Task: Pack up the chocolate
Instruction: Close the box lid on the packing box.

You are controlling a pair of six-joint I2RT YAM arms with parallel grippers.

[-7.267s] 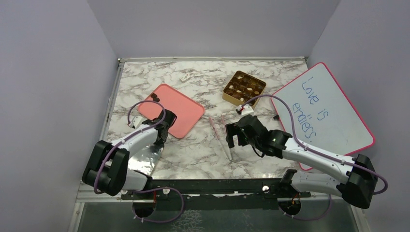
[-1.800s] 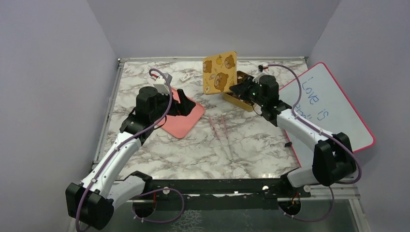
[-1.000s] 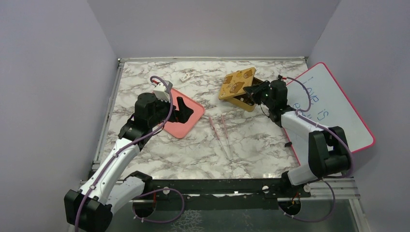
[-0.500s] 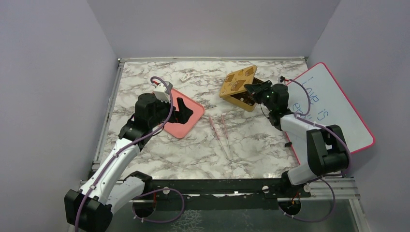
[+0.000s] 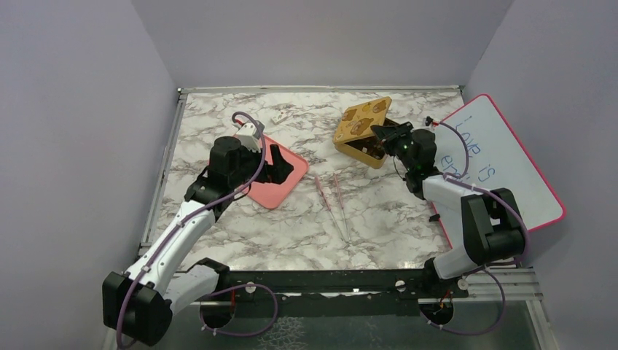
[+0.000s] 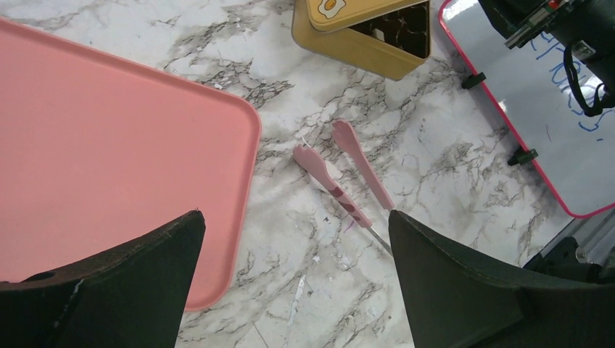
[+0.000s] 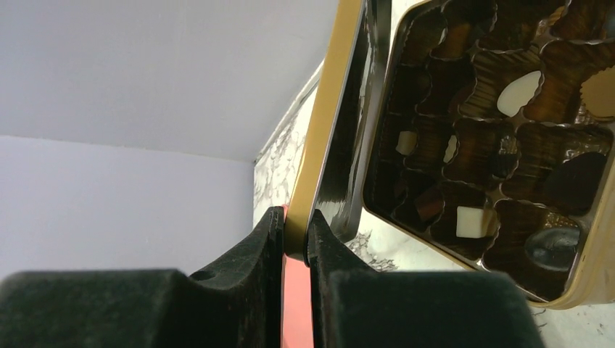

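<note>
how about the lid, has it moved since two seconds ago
Yes. The lid, shut in the right end effector, has swung from upright beside the box down to a slant over its open top.

Blue handwriting stands on the pink-framed whiteboard [image 5: 503,168], lying at about 3 o'clock on the table; in the top view its upper line reads "Love is"; the line beneath is partly covered and cannot be read whole; in the left wrist view the same board [image 6: 537,123] shows only illegible blue strokes.
</note>
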